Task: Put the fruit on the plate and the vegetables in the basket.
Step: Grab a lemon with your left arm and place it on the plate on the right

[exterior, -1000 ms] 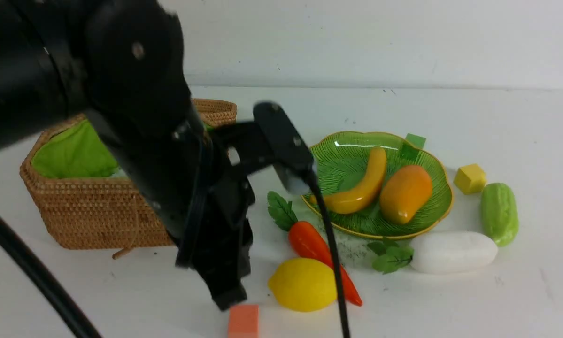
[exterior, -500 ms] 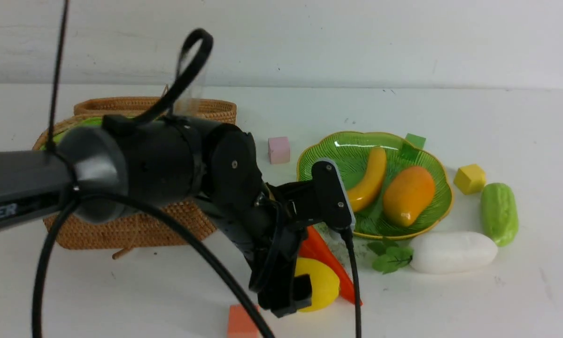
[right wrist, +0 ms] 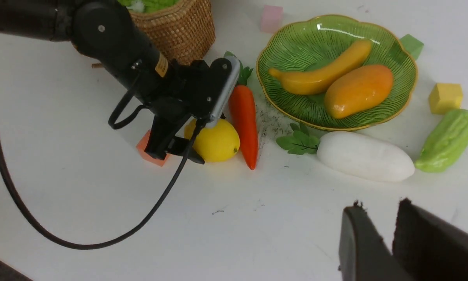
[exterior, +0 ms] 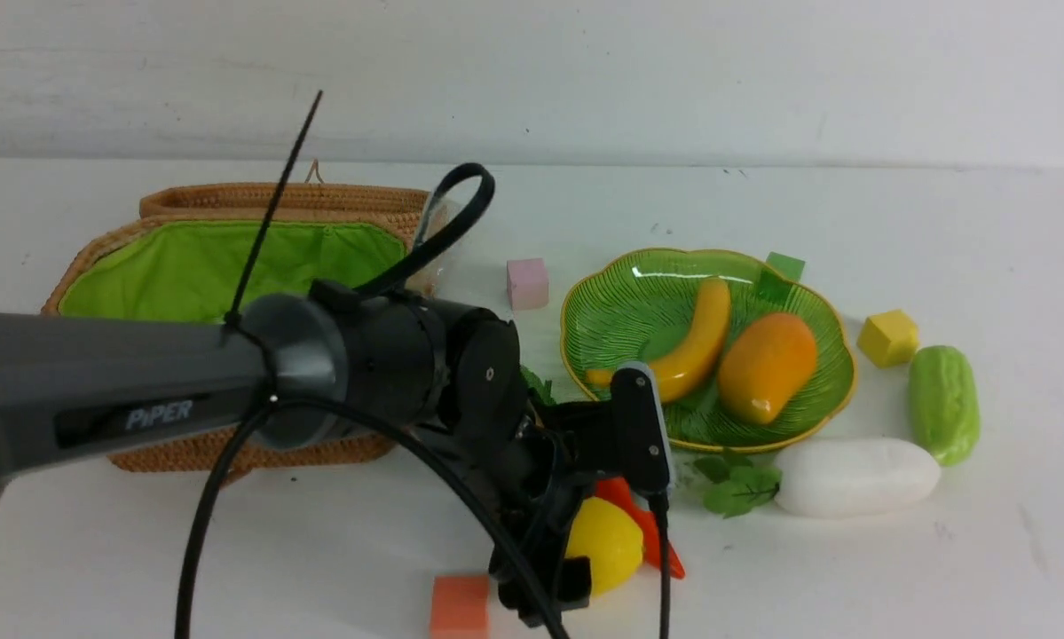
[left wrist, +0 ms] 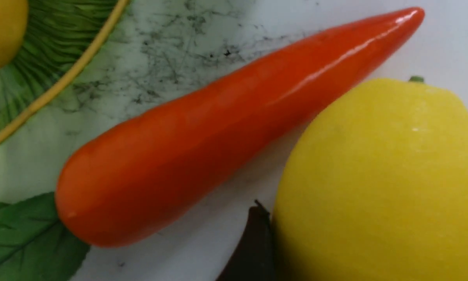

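My left gripper [exterior: 585, 568] is low on the table, open wide, with the yellow lemon [exterior: 610, 540] between its fingers. One dark finger [left wrist: 253, 242] shows right beside the lemon [left wrist: 378, 183]; the other is hidden. The lemon rests on the table against the orange-red carrot [exterior: 645, 524]. Banana [exterior: 696, 342] and mango [exterior: 767, 366] lie on the green plate [exterior: 638, 293]. White radish [exterior: 855, 477] and green cucumber [exterior: 942, 404] lie on the table to the plate's right. The basket [exterior: 185, 453] stands open at the left. My right gripper [right wrist: 378, 212] hovers over bare table, its jaws a little apart and empty.
Foam cubes are scattered about: orange [exterior: 460, 606] by the left gripper, pink [exterior: 528, 283] between basket and plate, green [exterior: 784, 266] behind the plate, yellow [exterior: 887, 337] near the cucumber. The left arm's cable [exterior: 230, 479] loops over the table's front left.
My left arm has swung down and stretched out low over the table. Its gripper has opened and dropped around the lemon. The basket is still partly hidden by the arm.
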Tool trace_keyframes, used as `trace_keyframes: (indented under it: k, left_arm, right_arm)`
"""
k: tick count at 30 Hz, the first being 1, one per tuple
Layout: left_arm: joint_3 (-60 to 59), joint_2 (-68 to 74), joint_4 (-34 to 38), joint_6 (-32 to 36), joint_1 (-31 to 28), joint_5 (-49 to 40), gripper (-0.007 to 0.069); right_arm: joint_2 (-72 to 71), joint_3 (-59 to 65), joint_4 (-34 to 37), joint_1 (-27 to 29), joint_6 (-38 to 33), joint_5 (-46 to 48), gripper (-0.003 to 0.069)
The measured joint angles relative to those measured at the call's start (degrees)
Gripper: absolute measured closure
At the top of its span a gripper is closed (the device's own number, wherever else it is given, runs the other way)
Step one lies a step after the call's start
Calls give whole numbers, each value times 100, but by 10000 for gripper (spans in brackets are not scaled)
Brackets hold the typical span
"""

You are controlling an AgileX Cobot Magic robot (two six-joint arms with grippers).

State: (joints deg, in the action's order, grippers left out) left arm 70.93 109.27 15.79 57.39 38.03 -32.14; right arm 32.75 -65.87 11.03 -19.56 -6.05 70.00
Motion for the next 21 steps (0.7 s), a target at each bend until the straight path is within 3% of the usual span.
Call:
trace_keyframes:
  k: [6,15,17,21]
  left_arm:
    - [0,126,24,-21,0,65,51]
    - [0,-141,-126,-199,0,-72,51]
    - [27,-428,-133,-408,0,-222,51]
    - [507,-1029,-133,-1782,0,-474,51]
  right_arm:
    - [0,0,0,0,0,0,510]
    - [0,0,0,0,0,17,510]
    - [0,0,0,0,0,21,508]
    - [0,0,0,0,0,-33,508]
